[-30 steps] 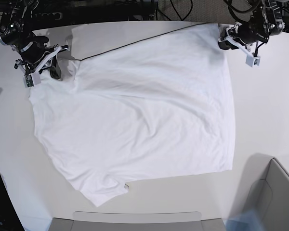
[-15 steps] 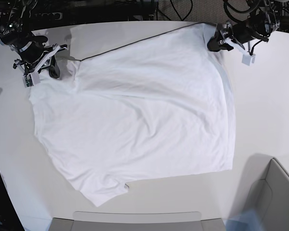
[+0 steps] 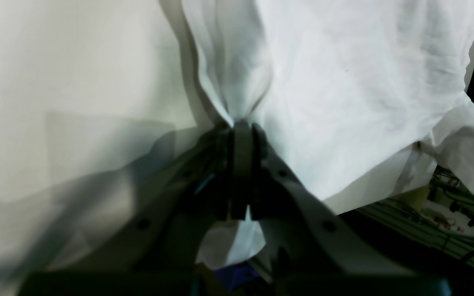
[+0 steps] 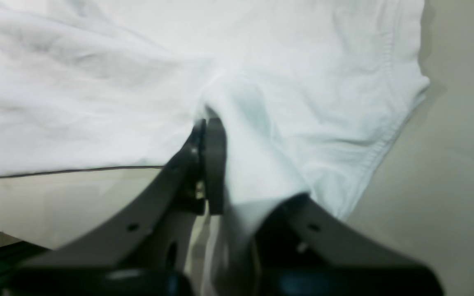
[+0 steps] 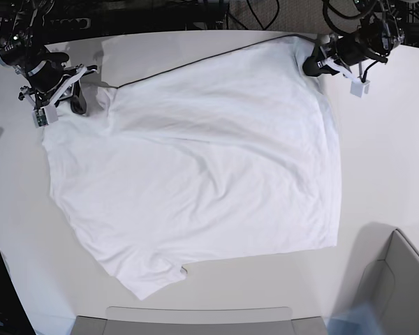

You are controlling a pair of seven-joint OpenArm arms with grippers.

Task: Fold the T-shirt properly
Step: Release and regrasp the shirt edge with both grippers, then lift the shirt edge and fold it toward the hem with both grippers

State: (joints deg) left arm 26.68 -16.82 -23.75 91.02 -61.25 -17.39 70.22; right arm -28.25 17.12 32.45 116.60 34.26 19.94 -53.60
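One T-shirt (image 5: 195, 167) on the bench (image 5: 377, 160), spread nearly flat and taking up most of the middle, its top edge slanting, close to the far edge of the bench only at the right and its lower corner reaching toward the near edge. There's bare bench all down the right side and a wide strip along the near edge, a narrower strip on the left. Two arms, two grippers, both at the far corners of the shirt. The left gripper (image 5: 313, 65) comes in low from the far right corner, its jaws pinched tight on a gathered fold of the shirt (image 3: 344, 82), the cloth fanning upward from the pinch in the left wrist view. The right gripper (image 5: 77, 105) sits at the far left corner, angled down onto the sleeve area, and the right wrist view shows its jaws closed narrow on a bunched ridge of fabric (image 4: 97, 82), hemmed edge curling off to the side. A grey bin (image 5: 398, 279) stands at the near right corner, clear of the shirt.
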